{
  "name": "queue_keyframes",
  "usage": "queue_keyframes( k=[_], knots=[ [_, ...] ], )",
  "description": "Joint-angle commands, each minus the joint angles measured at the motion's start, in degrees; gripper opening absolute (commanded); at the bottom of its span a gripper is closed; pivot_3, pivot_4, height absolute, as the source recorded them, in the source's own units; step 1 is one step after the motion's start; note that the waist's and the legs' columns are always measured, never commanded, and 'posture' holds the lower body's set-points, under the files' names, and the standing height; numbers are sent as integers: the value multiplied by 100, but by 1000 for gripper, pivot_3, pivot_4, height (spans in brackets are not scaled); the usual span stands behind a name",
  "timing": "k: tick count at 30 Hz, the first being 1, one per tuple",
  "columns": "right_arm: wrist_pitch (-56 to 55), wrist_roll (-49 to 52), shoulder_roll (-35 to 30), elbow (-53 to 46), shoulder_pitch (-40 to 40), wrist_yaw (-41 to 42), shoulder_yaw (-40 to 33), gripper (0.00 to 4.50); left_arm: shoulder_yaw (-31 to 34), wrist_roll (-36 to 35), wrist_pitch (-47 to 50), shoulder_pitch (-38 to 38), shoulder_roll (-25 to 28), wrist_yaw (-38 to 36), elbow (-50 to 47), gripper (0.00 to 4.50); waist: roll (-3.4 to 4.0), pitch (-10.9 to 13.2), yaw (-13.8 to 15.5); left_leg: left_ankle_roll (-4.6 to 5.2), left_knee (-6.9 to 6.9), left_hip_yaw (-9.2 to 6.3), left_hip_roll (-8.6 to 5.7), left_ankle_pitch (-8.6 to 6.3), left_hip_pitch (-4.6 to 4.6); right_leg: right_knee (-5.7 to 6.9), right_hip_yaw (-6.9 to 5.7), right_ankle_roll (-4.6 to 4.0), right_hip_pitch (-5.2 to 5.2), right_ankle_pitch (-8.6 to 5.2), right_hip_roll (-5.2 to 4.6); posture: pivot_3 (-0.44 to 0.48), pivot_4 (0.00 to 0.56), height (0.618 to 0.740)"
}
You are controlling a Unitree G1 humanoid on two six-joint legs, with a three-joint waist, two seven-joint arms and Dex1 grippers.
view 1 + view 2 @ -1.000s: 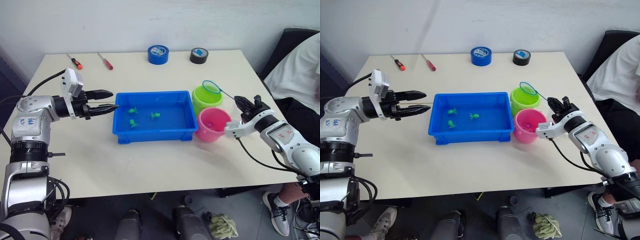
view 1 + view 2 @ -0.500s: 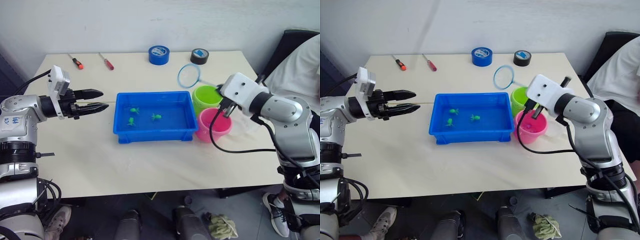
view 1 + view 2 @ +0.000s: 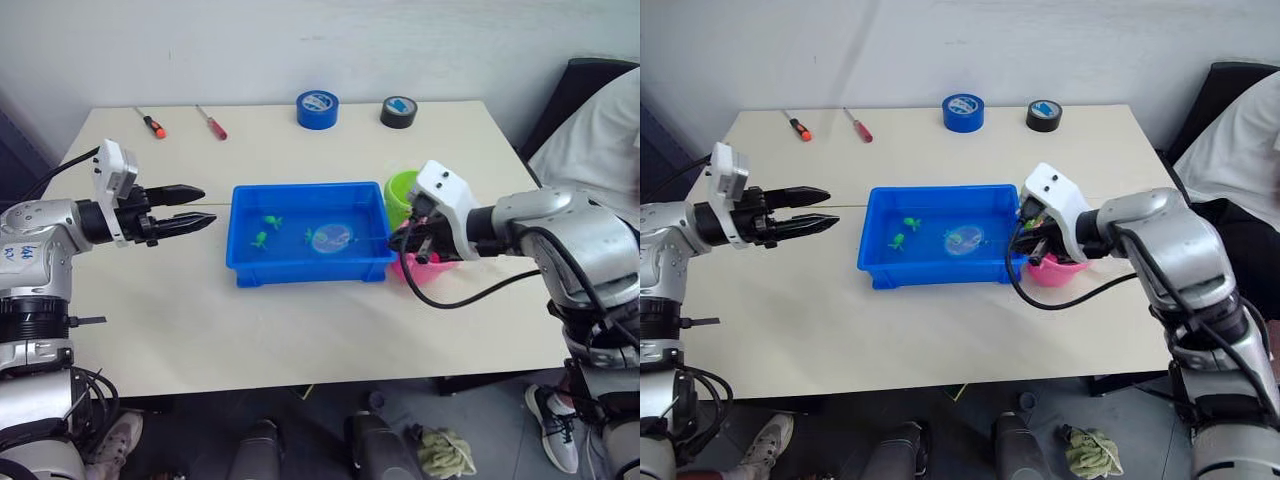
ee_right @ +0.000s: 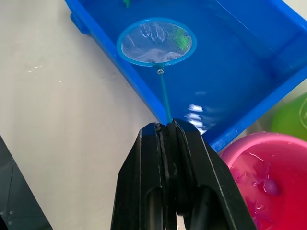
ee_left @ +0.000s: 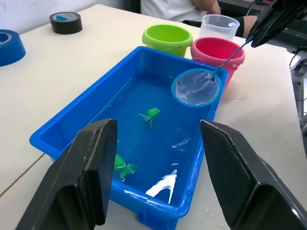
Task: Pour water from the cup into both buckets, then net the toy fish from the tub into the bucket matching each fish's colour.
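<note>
The blue tub sits mid-table holding water and three green toy fish. My right gripper is shut on the thin handle of the net. The net's blue hoop lies low inside the right half of the tub, next to one green fish. The green bucket and the pink bucket stand just right of the tub, the pink one partly behind my right gripper. The clear cup stands beyond the buckets. My left gripper hangs open and empty, left of the tub.
A blue tape roll and a black tape roll lie at the table's far edge. Two red-handled screwdrivers lie at the far left. A person sits beside the table's right side.
My right arm swung the net from over the green bucket, up and leftward, then down into the tub. The left gripper drew back a little from the tub, still open.
</note>
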Motion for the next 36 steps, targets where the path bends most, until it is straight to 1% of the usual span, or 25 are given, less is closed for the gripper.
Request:
queue_keyframes(
  k=[1,5,7,13,18,24,28,33,36],
  knots=[
    [19,-61,124,372,-245,-403,291,0,237,-153,77,118,122,97,-322,3029,0,0,0,0,-1,0,-1,0,0,-2,0,0,0,0,-2,0,150,734],
    [-5,-107,30,744,-449,-534,809,0,325,-211,139,310,148,170,-509,3029,0,0,6,2,0,0,-7,-1,-16,-7,-1,0,-9,0,-9,0,150,734],
    [57,-79,34,891,-582,-575,945,0,374,-243,183,394,164,212,-606,3029,0,0,3,5,1,-1,-10,-2,-21,-8,-2,1,-14,0,-11,0,150,734],
    [91,0,15,1162,-864,-558,1222,0,488,-323,283,594,173,343,-850,3029,0,0,0,5,-1,-3,-7,-2,-28,-10,-6,1,-22,0,-9,0,150,734],
    [-15,35,312,1310,-838,-663,1325,0,615,-415,373,821,205,471,-1096,3029,0,0,-21,5,-2,-2,-8,-2,-28,-12,-4,1,-22,0,-10,0,150,734],
    [-444,-42,942,1750,-653,-1116,1087,0,733,-484,492,969,300,551,-1287,3029,0,0,-17,5,-3,-3,-5,-2,-28,-11,-5,1,-23,0,-7,0,150,734],
    [-897,-105,1237,2001,-491,-1522,733,0,750,-526,536,1009,376,581,-1337,3029,0,0,-6,5,-3,-3,-10,-2,-31,-14,-7,1,-21,0,-13,0,150,734],
    [-999,8,1284,1913,-396,-1666,382,0,733,-523,520,982,405,574,-1287,3029,0,0,4,5,-3,-5,-10,-2,-33,-15,-10,1,-22,0,-13,0,150,734],
    [-701,284,1198,1400,-175,-1635,-21,0,673,-500,495,882,384,566,-1216,3029,-1,0,8,5,-5,-7,-9,-2,-33,-16,-12,1,-22,0,-12,0,150,734]
  ],
)
